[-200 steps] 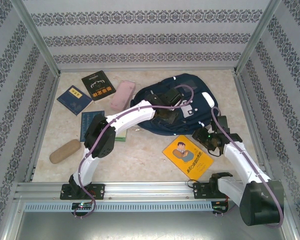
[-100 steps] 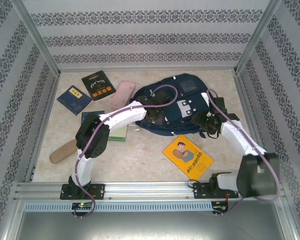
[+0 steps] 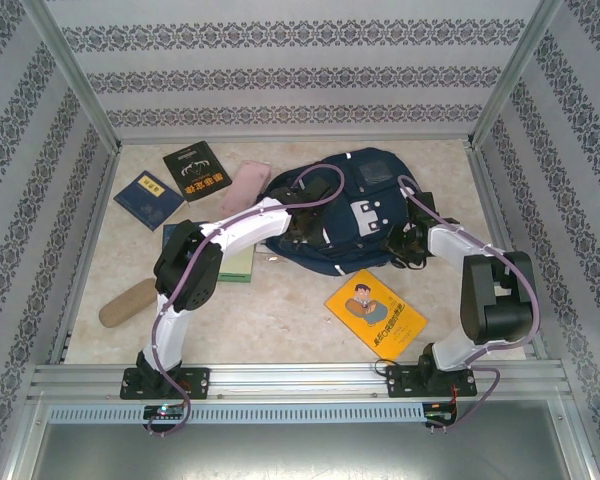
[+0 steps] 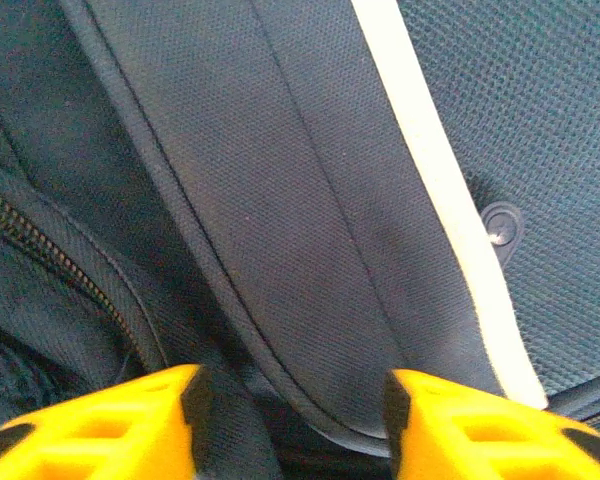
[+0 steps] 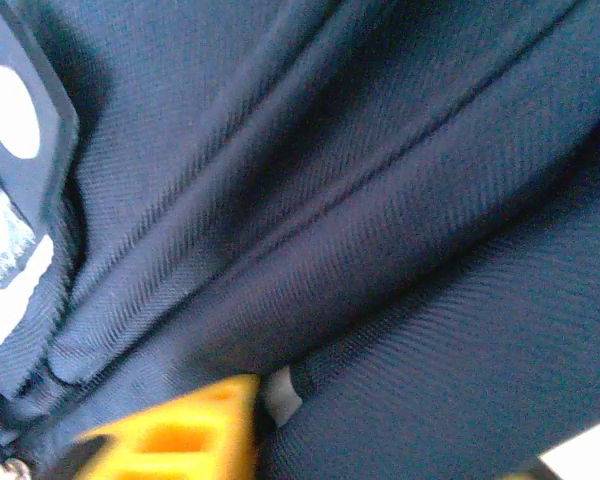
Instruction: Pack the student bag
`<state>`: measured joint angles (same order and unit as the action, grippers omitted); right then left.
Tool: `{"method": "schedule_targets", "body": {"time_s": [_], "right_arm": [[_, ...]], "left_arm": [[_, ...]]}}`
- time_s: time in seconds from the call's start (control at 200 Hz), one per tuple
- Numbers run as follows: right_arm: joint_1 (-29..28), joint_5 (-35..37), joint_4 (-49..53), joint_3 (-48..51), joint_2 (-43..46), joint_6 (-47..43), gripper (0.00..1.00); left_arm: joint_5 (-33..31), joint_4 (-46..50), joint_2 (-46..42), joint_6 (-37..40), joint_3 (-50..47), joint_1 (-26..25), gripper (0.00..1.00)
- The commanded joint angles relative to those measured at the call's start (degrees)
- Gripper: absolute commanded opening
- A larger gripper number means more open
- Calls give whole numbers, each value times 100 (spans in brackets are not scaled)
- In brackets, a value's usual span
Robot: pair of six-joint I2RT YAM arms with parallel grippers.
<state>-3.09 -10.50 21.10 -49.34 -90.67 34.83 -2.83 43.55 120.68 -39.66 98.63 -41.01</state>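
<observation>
The student bag lies front-up at the back centre of the table. Its long axis slants from near left to far right, and the zip mouth seems to face left. The right gripper has just swung onto the bag's right edge, with fabric against its finger; I cannot tell if it grips. The left gripper straddles a navy flap, jaws partly apart, grip uncertain. A yellow book waits unpacked just in front of the bag, so opening comes first.

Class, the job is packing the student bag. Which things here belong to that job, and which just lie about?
In the job: student bag, left gripper, right gripper.
Lying about, maybe for packing later: yellow book, black book, blue book, pink case, tan case.
</observation>
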Motion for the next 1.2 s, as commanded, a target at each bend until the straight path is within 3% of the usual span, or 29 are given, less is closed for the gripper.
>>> {"method": "schedule_targets", "body": {"time_s": [0.0,0.355,0.49,0.629,0.799,1.069,1.194], "right_arm": [[54,-228,-289,-294,126,42,0],[55,-780,86,-1794,914,63,0],[59,-949,36,-2161,878,271,0],[55,-1090,-261,-2177,901,485,0],[54,-1150,-600,-2026,953,599,0],[-134,-1072,-757,-1865,956,607,0],[-217,-1073,-818,-1791,971,638,0]], "left_arm": [[-118,399,27,18,134,23,37],[-727,849,-321,817,1212,51,42],[-825,769,-507,1064,1170,50,46],[-902,930,-554,800,883,186,50],[-219,644,-877,52,185,523,65],[1429,-406,-1378,-1384,-766,821,75],[1651,-908,-1268,-1735,-961,827,79]]}}
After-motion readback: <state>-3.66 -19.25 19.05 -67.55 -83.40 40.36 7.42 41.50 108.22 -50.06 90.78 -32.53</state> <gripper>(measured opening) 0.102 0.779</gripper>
